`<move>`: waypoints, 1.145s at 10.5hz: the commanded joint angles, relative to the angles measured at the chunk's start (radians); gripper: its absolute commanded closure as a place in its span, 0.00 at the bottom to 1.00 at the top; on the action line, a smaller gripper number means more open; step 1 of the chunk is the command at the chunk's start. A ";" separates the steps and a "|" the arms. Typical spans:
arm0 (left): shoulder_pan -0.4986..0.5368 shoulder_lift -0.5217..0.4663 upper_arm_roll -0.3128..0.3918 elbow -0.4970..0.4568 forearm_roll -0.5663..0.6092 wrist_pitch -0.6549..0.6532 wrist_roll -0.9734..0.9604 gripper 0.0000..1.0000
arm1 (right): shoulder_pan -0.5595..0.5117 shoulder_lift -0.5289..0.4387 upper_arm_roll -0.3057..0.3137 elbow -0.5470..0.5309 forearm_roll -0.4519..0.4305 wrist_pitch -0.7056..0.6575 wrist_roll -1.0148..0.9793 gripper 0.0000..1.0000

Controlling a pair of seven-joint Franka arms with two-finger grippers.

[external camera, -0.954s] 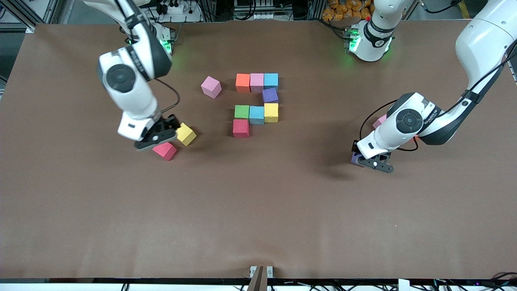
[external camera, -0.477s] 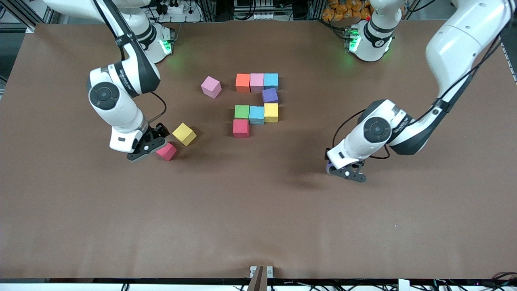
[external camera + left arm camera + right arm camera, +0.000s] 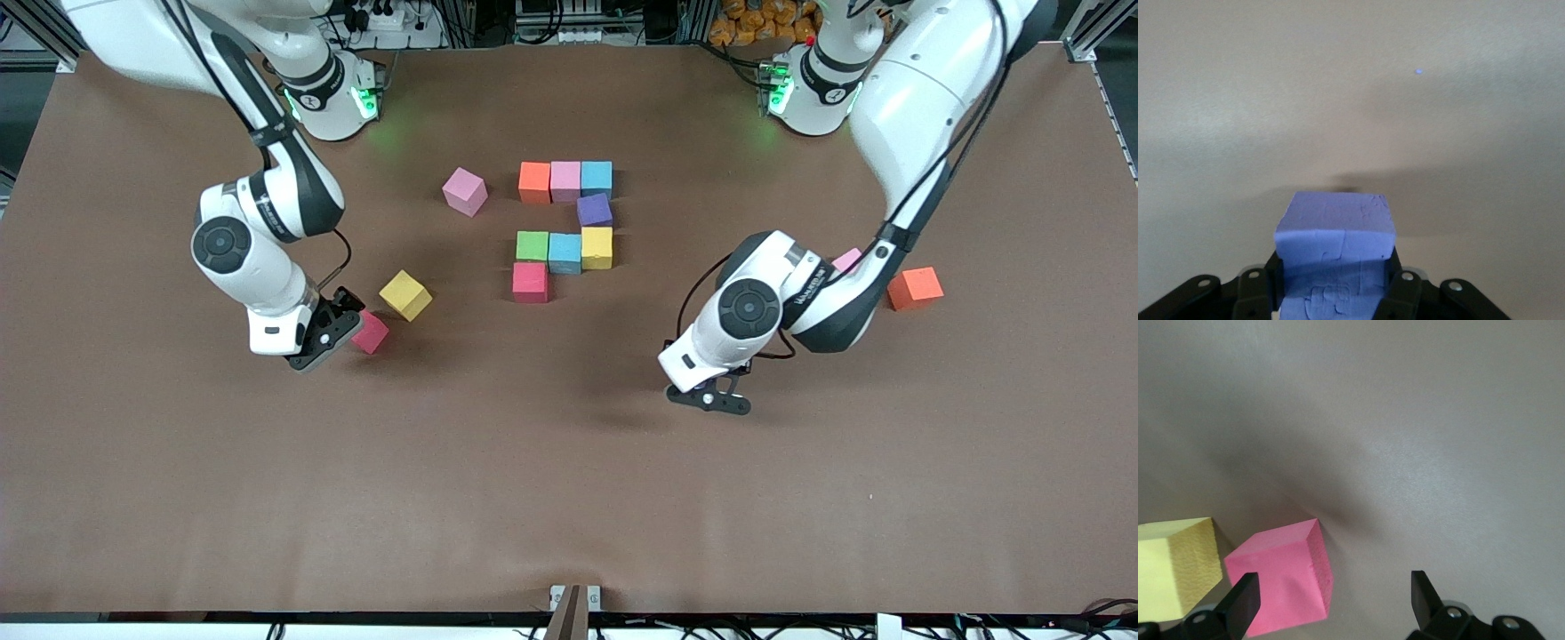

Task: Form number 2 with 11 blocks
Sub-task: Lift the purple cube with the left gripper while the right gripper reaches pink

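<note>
The unfinished number 2 [image 3: 565,229] sits toward the edge of the brown tabletop [image 3: 569,480] where the robots' bases stand, about midway along it, built from matte foam cubes. Its top row reads orange cube [image 3: 534,181], pink cube [image 3: 565,180], light blue cube [image 3: 597,178]. Below the light blue one sits a purple cube [image 3: 594,210], then a middle row of green cube [image 3: 532,245], a second light blue cube [image 3: 564,252] and a yellow cube [image 3: 597,247], with a red cube [image 3: 530,282] under the green one, nearest the front camera.

The left gripper [image 3: 709,396] hangs over bare tabletop nearer the front camera than the digit, its fingers clamped on a blue-purple foam cube [image 3: 1335,250], plain in the left wrist view.

The right gripper [image 3: 322,339] is low toward the right arm's end, jaws wide and holding nothing, a loose red-pink foam cube [image 3: 370,332] just beside its fingers [image 3: 1241,603]. A loose yellow cube [image 3: 405,294] lies near that one, and a loose pink cube [image 3: 465,191] sits by the digit's top row.

Toward the left arm's end lie a loose orange cube [image 3: 915,288] and a pink cube [image 3: 846,260] half hidden by the arm.
</note>
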 commanded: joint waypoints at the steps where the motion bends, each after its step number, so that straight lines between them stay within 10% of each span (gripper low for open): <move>1: -0.058 0.029 0.043 0.089 -0.052 -0.023 -0.010 0.80 | -0.006 0.012 0.013 -0.010 -0.016 0.029 -0.043 0.00; 12: -0.420 0.161 0.255 0.341 -0.204 -0.082 -0.298 0.87 | -0.043 0.032 0.031 -0.037 -0.021 0.021 -0.148 0.00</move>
